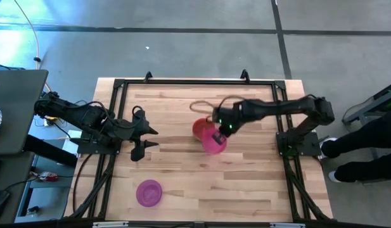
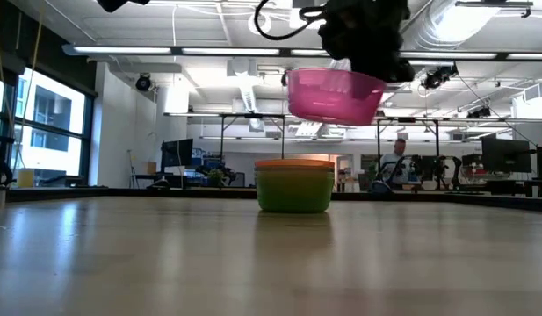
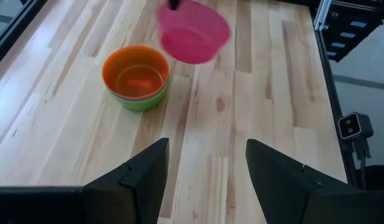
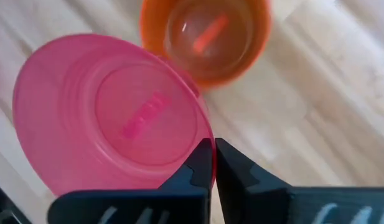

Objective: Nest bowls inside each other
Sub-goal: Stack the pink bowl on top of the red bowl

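My right gripper is shut on a magenta-pink bowl and holds it in the air just beside a stack near the table's middle. The stack is a red-orange bowl nested in a green bowl, whose base stands on the table. In the right wrist view the pink bowl fills the left and the stack shows above it to the right. A purple bowl sits alone near the near edge. My left gripper waits open at the table's left. The other bowls are out of sight. My right gripper has the pink bowl's rim pinched between its two fingers, seemingly one finger inside the wall and one outside. The fingers come from above, pointing down. The bowl hangs below them, lifted clear, mouth up and slightly tilted.
A black frame runs around the wooden table. A looped cable lies by the right arm, toward the far edge. Bare wood shows between the stack and the purple bowl. A person's legs show beyond the table's right side.
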You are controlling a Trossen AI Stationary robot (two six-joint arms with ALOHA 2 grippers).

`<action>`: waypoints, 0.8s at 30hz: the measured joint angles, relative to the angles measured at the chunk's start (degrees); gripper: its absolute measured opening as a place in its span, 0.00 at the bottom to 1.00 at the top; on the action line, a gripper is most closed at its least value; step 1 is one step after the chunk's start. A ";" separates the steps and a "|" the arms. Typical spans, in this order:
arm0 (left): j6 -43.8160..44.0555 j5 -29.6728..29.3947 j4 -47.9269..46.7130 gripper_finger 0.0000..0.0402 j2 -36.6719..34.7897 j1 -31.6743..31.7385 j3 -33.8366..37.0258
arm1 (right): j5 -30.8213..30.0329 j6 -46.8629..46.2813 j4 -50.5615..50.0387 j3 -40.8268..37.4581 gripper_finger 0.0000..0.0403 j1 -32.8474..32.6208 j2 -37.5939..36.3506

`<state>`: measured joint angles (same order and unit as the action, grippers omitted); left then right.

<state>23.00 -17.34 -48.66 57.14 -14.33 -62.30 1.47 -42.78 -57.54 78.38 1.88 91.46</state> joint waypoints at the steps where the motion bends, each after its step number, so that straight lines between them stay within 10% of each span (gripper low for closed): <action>1: -0.18 0.00 0.00 0.50 0.00 0.00 0.00 | 0.01 0.29 0.00 0.57 0.00 1.23 0.00; 24: -0.70 -1.14 -0.19 0.50 0.02 -0.02 -0.02 | 5.30 4.25 7.41 1.69 0.00 13.13 10.66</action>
<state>22.31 -18.49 -48.85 57.17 -14.35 -62.33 6.76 -38.53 -50.13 80.07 15.01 102.12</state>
